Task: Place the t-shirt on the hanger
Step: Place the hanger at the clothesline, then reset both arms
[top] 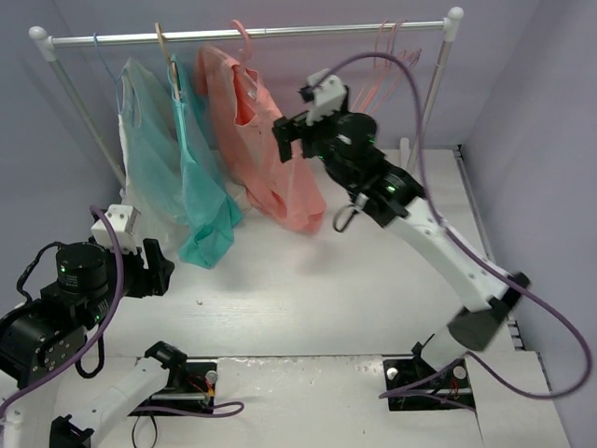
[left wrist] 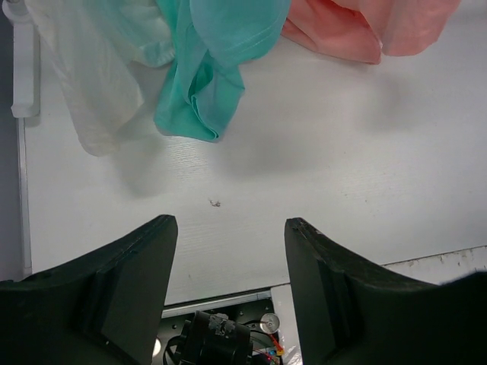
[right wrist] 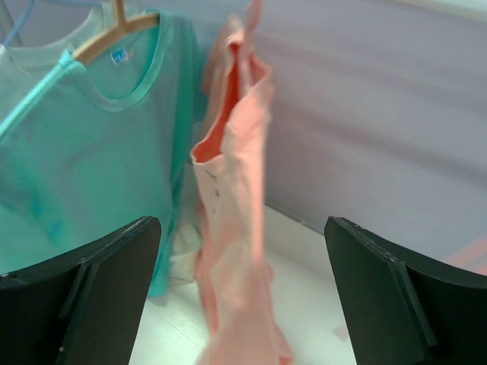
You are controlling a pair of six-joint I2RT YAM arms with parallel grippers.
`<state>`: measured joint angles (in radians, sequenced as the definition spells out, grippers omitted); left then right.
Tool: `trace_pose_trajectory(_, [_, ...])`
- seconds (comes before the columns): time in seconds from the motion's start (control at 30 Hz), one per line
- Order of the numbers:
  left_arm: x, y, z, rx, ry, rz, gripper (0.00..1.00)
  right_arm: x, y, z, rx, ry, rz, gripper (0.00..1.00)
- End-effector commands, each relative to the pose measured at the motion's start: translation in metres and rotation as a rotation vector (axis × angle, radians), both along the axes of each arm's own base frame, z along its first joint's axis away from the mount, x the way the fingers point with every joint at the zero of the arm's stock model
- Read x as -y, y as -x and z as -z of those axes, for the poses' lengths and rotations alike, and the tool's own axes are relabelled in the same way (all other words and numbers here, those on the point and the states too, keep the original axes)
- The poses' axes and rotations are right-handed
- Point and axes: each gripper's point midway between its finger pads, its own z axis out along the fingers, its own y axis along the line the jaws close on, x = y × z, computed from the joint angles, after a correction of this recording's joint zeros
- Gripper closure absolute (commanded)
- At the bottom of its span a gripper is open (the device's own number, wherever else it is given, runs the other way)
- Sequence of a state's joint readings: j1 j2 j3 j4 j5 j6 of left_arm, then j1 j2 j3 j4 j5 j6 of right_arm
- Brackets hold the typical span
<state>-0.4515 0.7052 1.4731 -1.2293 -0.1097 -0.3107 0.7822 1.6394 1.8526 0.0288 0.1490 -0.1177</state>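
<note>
The salmon t-shirt point(top: 266, 140) hangs on the pink hanger, whose hook point(top: 241, 39) is over the rack's rail; its hem drapes toward the table. My right gripper point(top: 291, 140) is open and empty, level with the shirt's right side and close to it. In the right wrist view the shirt point(right wrist: 236, 213) hangs edge-on in front of the wide-apart fingers point(right wrist: 106, 266), and the hanger's top point(right wrist: 249, 17) shows above it. My left gripper point(top: 154, 266) is open and empty, low at the left over the table. The left wrist view shows the shirt's hem point(left wrist: 365, 26).
A teal garment point(top: 201, 187) on a wooden hanger point(right wrist: 114, 30) and a pale mint-white garment point(top: 140, 140) hang left of the shirt. A bunch of thin pink hangers point(top: 387, 56) hangs at the rail's right end. The rack's posts point(top: 434, 84) stand at both ends.
</note>
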Motion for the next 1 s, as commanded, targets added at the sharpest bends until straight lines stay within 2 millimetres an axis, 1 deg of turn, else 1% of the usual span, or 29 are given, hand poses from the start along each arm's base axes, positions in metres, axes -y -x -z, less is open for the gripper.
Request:
trace_pose_trajectory(0.0, [0.004, -0.019, -0.022, 0.057, 0.023, -0.028, 0.42, 0.075, 0.054, -0.095, 0.226, -0.116, 0.074, 0.01])
trace_pose_trajectory(0.03, [0.003, -0.020, -0.024, 0.062, 0.020, -0.034, 0.42, 0.092, 0.070, -0.087, 0.216, -0.109, 0.083, 0.00])
trace_pose_trajectory(0.1, [0.004, -0.025, -0.027, 0.071, 0.016, -0.041, 0.42, 0.111, 0.083, -0.070, 0.181, -0.092, 0.109, 0.00])
trace_pose_trajectory(0.13, [0.003, -0.027, -0.027, 0.072, 0.011, -0.050, 0.42, 0.128, 0.097, -0.057, 0.167, -0.088, 0.123, 0.00])
trace_pose_trajectory(0.17, [0.002, -0.029, -0.028, 0.073, 0.008, -0.055, 0.42, 0.140, 0.101, -0.048, 0.148, -0.087, 0.154, 0.00])
trace_pose_trajectory(0.2, [0.002, -0.031, -0.028, 0.077, 0.004, -0.061, 0.42, 0.160, 0.118, -0.047, 0.144, -0.101, 0.174, 0.00])
trace_pose_trajectory(0.23, [0.000, -0.033, -0.027, 0.074, -0.004, -0.072, 0.42, 0.167, 0.120, -0.025, 0.111, -0.081, 0.195, 0.00])
trace_pose_trajectory(0.27, [0.000, -0.035, -0.027, 0.080, -0.006, -0.079, 0.42, 0.179, 0.125, -0.014, 0.080, -0.081, 0.233, 0.00])
trace_pose_trajectory(0.3, [-0.001, -0.036, -0.027, 0.081, -0.010, -0.083, 0.42, 0.197, 0.141, -0.012, 0.077, -0.097, 0.245, 0.00])
trace_pose_trajectory(0.33, [-0.003, -0.037, -0.026, 0.087, -0.015, -0.097, 0.42, 0.204, 0.144, 0.003, 0.053, -0.089, 0.265, 0.00])
trace_pose_trajectory(0.37, [-0.004, -0.038, -0.025, 0.091, -0.016, -0.104, 0.41, 0.217, 0.149, 0.011, 0.023, -0.110, 0.311, 0.00])
trace_pose_trajectory(0.4, [-0.005, -0.038, -0.025, 0.092, -0.017, -0.110, 0.42, 0.234, 0.161, 0.007, 0.032, -0.160, 0.338, 0.00])
trace_pose_trajectory(0.47, [-0.006, -0.039, -0.023, 0.093, -0.012, -0.123, 0.42, 0.248, 0.171, 0.018, 0.004, -0.176, 0.372, 0.00])
trace_pose_trajectory(0.5, [-0.007, -0.038, -0.022, 0.094, -0.010, -0.127, 0.42, 0.261, 0.180, 0.016, 0.015, -0.202, 0.390, 0.00])
trace_pose_trajectory(0.53, [-0.008, -0.038, -0.021, 0.092, -0.010, -0.134, 0.42, 0.265, 0.183, 0.021, 0.010, -0.194, 0.394, 0.00])
trace_pose_trajectory(0.57, [-0.008, -0.038, -0.017, 0.083, -0.013, -0.136, 0.42, 0.273, 0.191, 0.023, 0.009, -0.193, 0.394, 0.00])
trace_pose_trajectory(0.7, [-0.013, -0.036, -0.008, 0.063, -0.038, -0.153, 0.42, 0.290, 0.204, 0.026, -0.004, -0.260, 0.425, 0.00])
trace_pose_trajectory(0.73, [-0.014, -0.036, -0.006, 0.060, -0.047, -0.155, 0.42, 0.291, 0.206, 0.029, -0.012, -0.252, 0.424, 0.00])
trace_pose_trajectory(0.77, [-0.015, -0.035, -0.005, 0.060, -0.051, -0.158, 0.42, 0.295, 0.209, 0.027, -0.008, -0.265, 0.428, 0.00])
trace_pose_trajectory(0.87, [-0.015, -0.034, -0.002, 0.065, -0.049, -0.156, 0.42, 0.300, 0.214, 0.030, -0.017, -0.272, 0.432, 0.00])
trace_pose_trajectory(0.97, [-0.018, -0.032, 0.002, 0.066, -0.054, -0.164, 0.42, 0.303, 0.217, 0.032, -0.027, -0.280, 0.431, 0.00])
